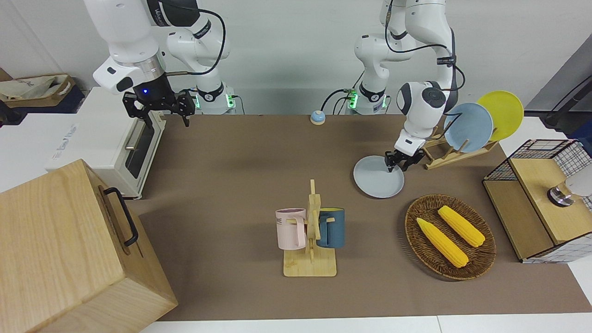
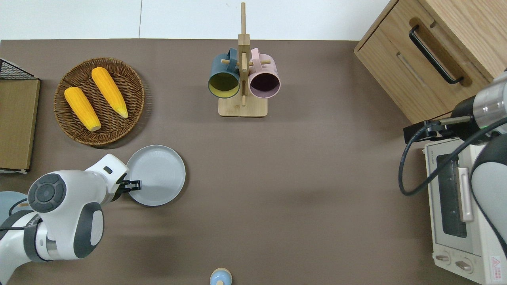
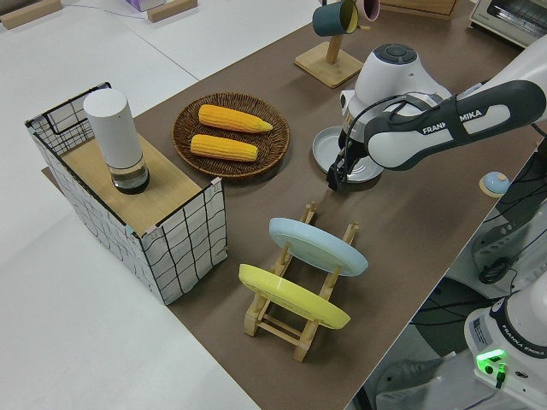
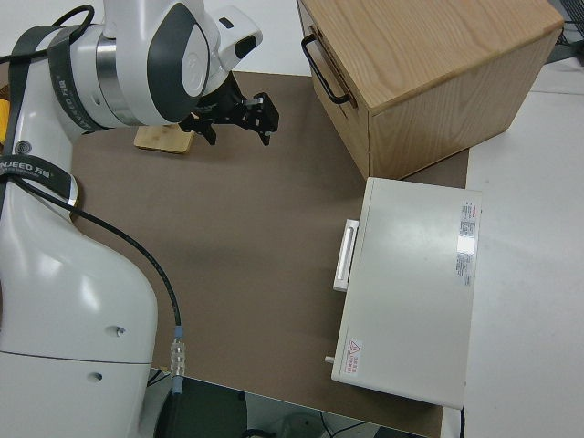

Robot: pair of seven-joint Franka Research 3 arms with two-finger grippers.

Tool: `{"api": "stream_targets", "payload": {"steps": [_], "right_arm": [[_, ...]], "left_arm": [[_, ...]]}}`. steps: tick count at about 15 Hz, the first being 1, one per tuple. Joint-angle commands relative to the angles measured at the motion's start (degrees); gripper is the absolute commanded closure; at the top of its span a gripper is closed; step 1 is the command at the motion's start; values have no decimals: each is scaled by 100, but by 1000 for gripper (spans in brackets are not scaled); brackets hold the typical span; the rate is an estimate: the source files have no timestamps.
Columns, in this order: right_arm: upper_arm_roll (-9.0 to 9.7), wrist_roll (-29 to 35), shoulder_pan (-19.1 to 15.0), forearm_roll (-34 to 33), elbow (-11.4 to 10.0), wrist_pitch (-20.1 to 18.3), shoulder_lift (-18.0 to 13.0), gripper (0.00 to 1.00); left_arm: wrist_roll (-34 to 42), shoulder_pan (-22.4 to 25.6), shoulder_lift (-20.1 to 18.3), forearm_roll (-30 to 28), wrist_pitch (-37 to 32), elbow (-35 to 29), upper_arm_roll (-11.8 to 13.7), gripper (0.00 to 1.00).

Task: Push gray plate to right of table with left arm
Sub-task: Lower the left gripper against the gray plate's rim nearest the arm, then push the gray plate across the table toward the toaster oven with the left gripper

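The gray plate (image 1: 377,182) lies flat on the brown table (image 1: 231,185), nearer to the robots than the wicker basket; it also shows in the overhead view (image 2: 160,174) and the left side view (image 3: 323,147). My left gripper (image 1: 398,162) is down at the plate's rim on the side toward the left arm's end of the table, fingers about half open and closing; it also shows in the overhead view (image 2: 136,185) and the left side view (image 3: 335,179). My right gripper (image 1: 162,108) is parked and open.
A wicker basket (image 1: 411,231) with two corn cobs lies beside the plate. A dish rack holds a light-blue plate (image 1: 467,127) and a yellow plate (image 1: 502,113). A mug rack (image 1: 311,240) stands mid-table. A wooden cabinet (image 1: 60,249) and a toaster oven (image 1: 106,143) stand at the right arm's end.
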Motion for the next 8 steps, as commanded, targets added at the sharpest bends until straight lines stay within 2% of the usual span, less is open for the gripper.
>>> {"api": "stream_targets", "payload": {"steps": [1, 8], "right_arm": [[-1, 18, -4, 40, 16, -59, -33, 17], [-1, 18, -4, 40, 8, -59, -33, 17]], "left_arm": [[8, 34, -12, -60, 137, -83, 2, 1000], [-62, -10, -3, -60, 155, -83, 2, 1000]]}}
